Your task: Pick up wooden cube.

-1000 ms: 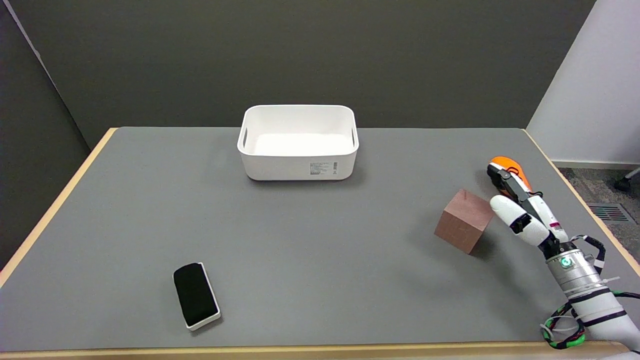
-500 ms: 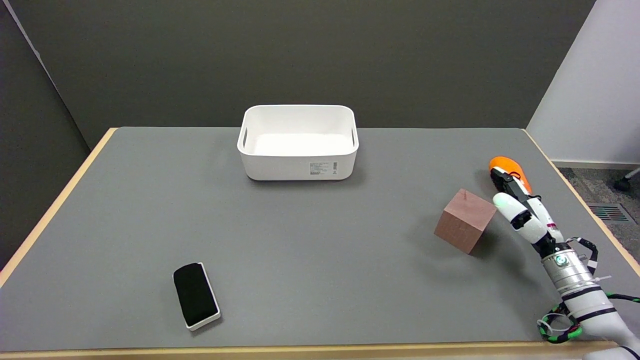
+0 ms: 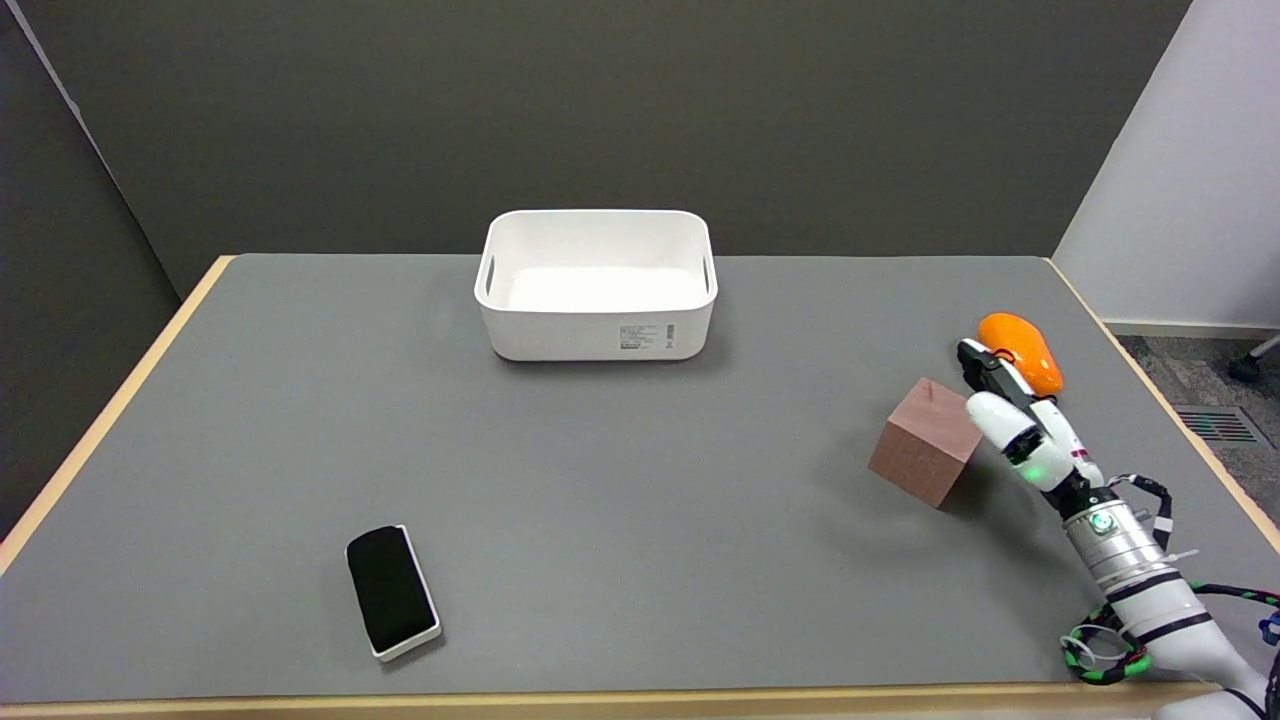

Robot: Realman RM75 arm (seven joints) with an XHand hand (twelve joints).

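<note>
1. One wooden cube [image 3: 928,455] on the grey surface [image 3: 620,480], right side; one white bin [image 3: 597,285] far centre; one black-topped block [image 3: 391,604] near left; one orange object [image 3: 1022,338] far right.
2. Right hand [image 3: 1010,415] just beside the cube's right face — fingers extended, holding nothing, contact unclear.

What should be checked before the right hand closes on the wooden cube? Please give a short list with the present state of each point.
1. Wooden cube rests on the table, not lifted: ok.
2. Right hand holds nothing: ok.
3. Hand is beside the cube's right face: ok.
4. Fingers on two opposite faces of the cube: cannot tell.
5. Orange object lies close behind the hand and may be bumped: not ok.
6. White bin and black eraser are far from the cube: ok.
</note>
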